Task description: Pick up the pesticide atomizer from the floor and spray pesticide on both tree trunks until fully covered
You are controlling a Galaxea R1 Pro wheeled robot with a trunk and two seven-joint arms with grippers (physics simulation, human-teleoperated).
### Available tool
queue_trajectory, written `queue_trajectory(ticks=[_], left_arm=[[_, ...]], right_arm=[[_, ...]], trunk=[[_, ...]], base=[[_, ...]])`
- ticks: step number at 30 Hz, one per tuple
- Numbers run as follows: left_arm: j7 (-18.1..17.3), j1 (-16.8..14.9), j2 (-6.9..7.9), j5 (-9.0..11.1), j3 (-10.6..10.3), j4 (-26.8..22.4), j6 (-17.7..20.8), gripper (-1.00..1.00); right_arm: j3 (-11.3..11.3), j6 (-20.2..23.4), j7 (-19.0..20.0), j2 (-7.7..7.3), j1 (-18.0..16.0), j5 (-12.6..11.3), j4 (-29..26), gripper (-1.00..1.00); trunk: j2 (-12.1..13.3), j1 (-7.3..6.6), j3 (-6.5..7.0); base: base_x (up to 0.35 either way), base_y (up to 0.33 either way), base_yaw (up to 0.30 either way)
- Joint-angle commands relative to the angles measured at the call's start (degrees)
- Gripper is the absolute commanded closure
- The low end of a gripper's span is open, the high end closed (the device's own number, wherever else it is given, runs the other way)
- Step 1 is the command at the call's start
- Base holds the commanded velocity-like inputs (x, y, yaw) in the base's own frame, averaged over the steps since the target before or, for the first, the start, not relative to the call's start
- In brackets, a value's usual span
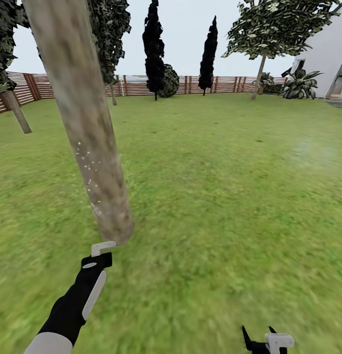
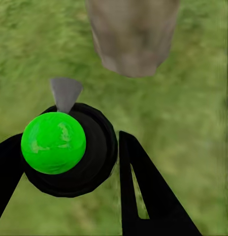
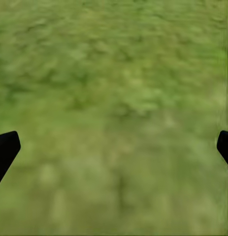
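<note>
The pesticide atomizer (image 2: 96, 152) is seen from above as a round black body with a bright green top and a grey nozzle pointing at the tree trunk (image 2: 133, 39). My left gripper (image 2: 69, 147) is shut on it, one black finger on each side. In the head view my left gripper (image 1: 102, 250) hangs just short of the base of this thick mottled trunk (image 1: 87, 132), which carries pale specks on its lower half. My right gripper (image 1: 263, 341) sits low at the right; its fingertips (image 3: 5, 150) stand wide apart over grass, open and empty.
Lawn (image 1: 215, 196) spreads all around. Another leaning trunk (image 1: 16, 113) stands at the left by the slat fence (image 1: 141, 86). A leafy tree (image 1: 262, 69), dark cypresses (image 1: 153, 49) and a white house (image 1: 328, 54) lie far off.
</note>
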Motion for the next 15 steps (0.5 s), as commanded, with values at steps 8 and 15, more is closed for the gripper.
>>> queue_trajectory(ticks=[8,15], left_arm=[[0.0,0.0,0.08,-0.1,0.2,0.0,0.0,1.00],[0.0,0.0,0.09,-0.1,0.3,0.0,0.0,1.00]], right_arm=[[0.0,0.0,0.0,-0.02,0.0,0.0,0.0,-1.00],[0.0,0.0,0.0,0.06,0.0,0.0,0.0,-1.00]], trunk=[[0.0,0.00,0.00],[0.0,0.00,0.00]], base=[[0.018,-0.269,0.005],[0.213,-0.207,0.228]])
